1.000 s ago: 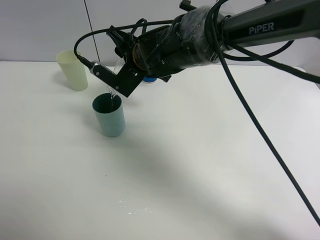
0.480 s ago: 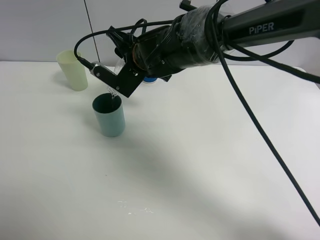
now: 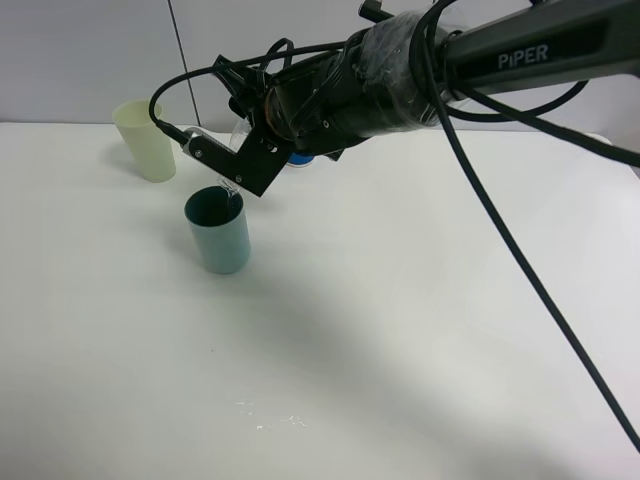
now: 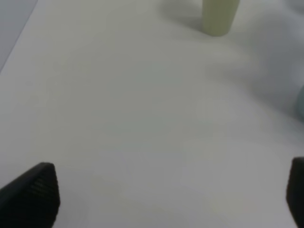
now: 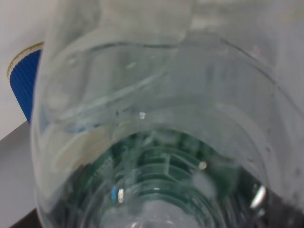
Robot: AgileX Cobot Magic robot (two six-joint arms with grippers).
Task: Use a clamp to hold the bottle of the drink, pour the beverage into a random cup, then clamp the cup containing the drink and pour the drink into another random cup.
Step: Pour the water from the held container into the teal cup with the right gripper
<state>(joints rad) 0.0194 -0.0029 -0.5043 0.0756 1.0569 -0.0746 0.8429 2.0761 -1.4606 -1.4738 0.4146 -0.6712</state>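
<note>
Bottle (image 5: pixel 152 118) tipped over teal cup (image 3: pixel 218 235), clamped in right tool (image 3: pixel 226 166); first pour looks underway. Left tool (image 4: pixel 161 194) apart, idle. Pour into blue cup (image 5: pixel 23 78) not yet done.

1. This looks like a robotics lab test bench.
2. My arm (image 3: pixel 530 48), lettered PiPER, is wrapped in clear film and trails loose black cables (image 3: pixel 500 225).
3. I work over a plain white table (image 3: pixel 420 370) set against grey wall panels (image 3: pixel 80 50).

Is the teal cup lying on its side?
No, the teal cup stands upright on the table with its open mouth facing up.
</note>
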